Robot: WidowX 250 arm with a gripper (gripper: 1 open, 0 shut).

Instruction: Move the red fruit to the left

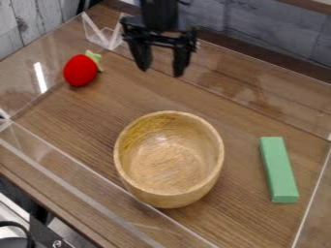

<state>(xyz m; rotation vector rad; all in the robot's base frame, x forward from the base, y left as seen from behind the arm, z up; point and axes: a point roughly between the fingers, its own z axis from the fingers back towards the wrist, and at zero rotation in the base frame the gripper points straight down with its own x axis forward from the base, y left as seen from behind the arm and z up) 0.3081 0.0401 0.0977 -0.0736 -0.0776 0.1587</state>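
Note:
The red fruit (83, 69) is a small strawberry-like toy with a green leafy top, lying on the wooden table at the left, close to the clear wall. My gripper (161, 70) hangs above the table at the upper middle, to the right of the fruit and well apart from it. Its two dark fingers (141, 56) point down and stand open with nothing between them.
A wooden bowl (169, 157) sits in the middle front. A flat green rectangular block (277, 169) lies at the right. Clear plastic walls (39, 58) enclose the wooden table on all sides.

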